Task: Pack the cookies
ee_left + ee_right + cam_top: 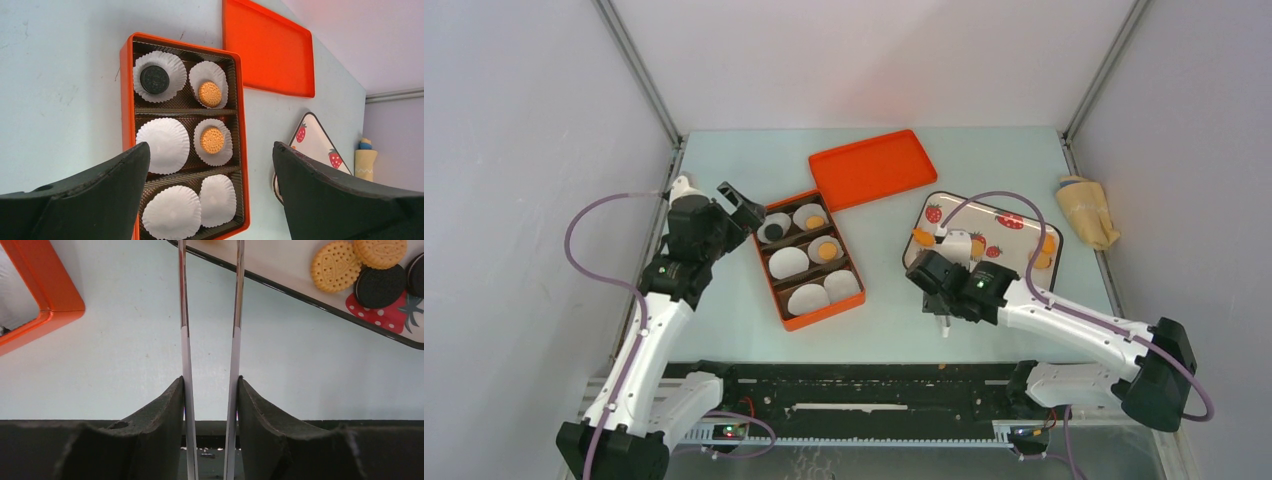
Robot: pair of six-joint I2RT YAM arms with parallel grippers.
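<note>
Fingers [90, 195] of the left gripper [211, 146] stand wide apart by the orange box [127, 100], where two cookies [210, 93] and a dark biscuit [154, 79] lie in paper cups [163, 145]. On the right gripper [210, 382] the fingers clamp metal tongs [184, 315] near the strawberry plate [280, 265], which carries more cookies [333, 266].

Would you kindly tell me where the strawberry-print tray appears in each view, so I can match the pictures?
Top external: the strawberry-print tray lies right of centre, partly behind the right arm.
Left wrist: only its corner shows, at the right edge.
Right wrist: it runs across the top right, carrying cookies, beyond the tweezers.
Shared landmark: the orange box, left of the tray in every view.
</note>
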